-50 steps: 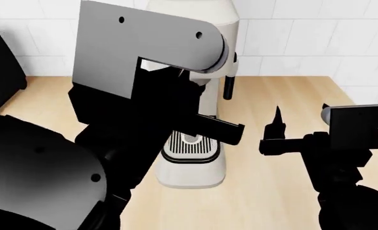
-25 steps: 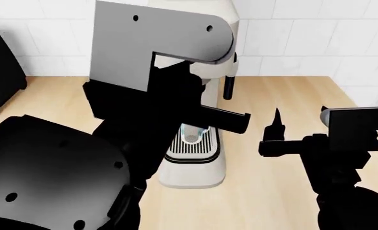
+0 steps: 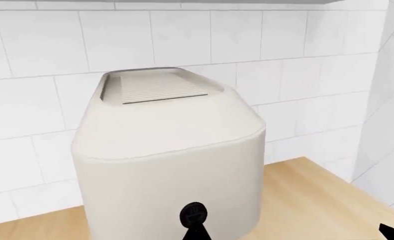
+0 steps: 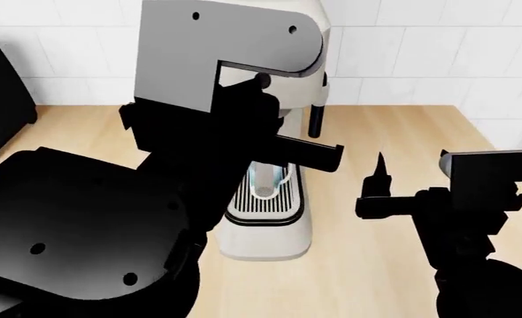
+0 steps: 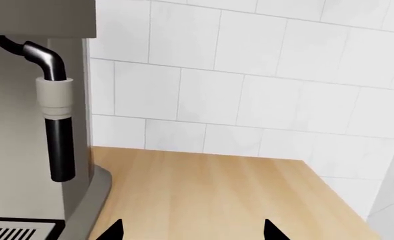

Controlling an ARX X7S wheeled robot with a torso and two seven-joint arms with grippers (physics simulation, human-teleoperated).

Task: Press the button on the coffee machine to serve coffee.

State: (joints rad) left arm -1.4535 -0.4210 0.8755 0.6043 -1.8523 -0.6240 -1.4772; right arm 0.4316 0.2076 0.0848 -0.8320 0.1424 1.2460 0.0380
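Observation:
The cream coffee machine (image 3: pixel 163 165) fills the left wrist view, its boxy head straight ahead. The small dark round button (image 3: pixel 193 214) sits low on its front face. My left gripper (image 3: pixel 292 235) is open. One black fingertip (image 3: pixel 195 233) points at the button's lower edge and seems to touch it, while the other shows far to the side. In the head view my left arm covers the front of the machine (image 4: pixel 270 235) and hides the button. My right gripper (image 5: pixel 193 231) is open and holds nothing, over the counter beside the machine.
A black slotted drip tray (image 4: pixel 259 202) carries a white and light-blue cup (image 4: pixel 268 181). The dark steam wand (image 5: pixel 58 135) hangs on the machine's side. A black toaster (image 4: pixel 0 99) stands at the far left. White tiled wall (image 4: pixel 420 53) backs the wooden counter (image 4: pixel 376 265).
My left arm has moved up and to the right, closer to the machine's head. The right arm has barely shifted.

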